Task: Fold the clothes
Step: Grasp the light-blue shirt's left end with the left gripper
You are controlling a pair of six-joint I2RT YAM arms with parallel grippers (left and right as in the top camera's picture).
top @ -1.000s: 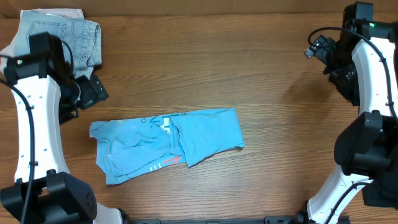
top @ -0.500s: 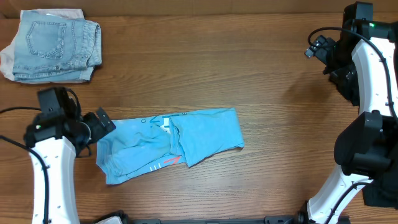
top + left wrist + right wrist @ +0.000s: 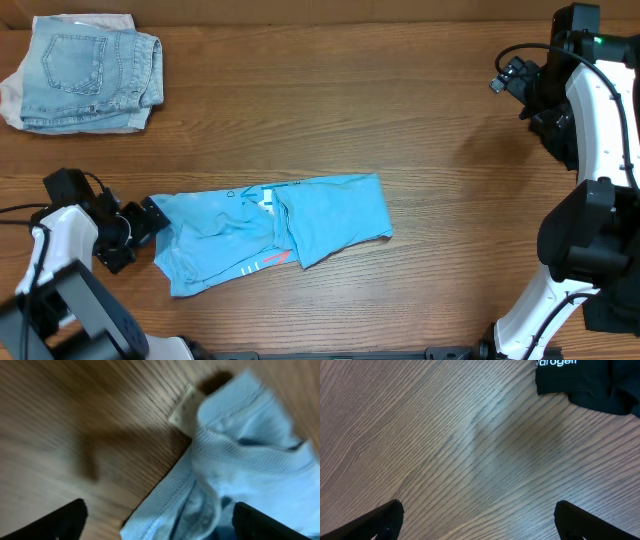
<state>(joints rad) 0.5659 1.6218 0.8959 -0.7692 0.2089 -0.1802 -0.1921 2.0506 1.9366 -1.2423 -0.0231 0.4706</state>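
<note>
Left end effector [image 3: 159, 516] gaping at blurred blue T-shirt [image 3: 250, 465] edge, right end effector [image 3: 478, 512] gaping, empty

— Where do you have the T-shirt [image 3: 270, 230]?
— Middle of the counter [image 3: 420, 130], lying crosswise. I've got my left claw [image 3: 138, 226] just beside its left end.
— And the shorts [image 3: 90, 70]?
— Far left corner, well apart from the T-shirt and behind my left claw.
— Your right side?
— My right claw [image 3: 508, 76] hangs at the far right, and a second garment [image 3: 590, 380] lies on the counter near it.
</note>
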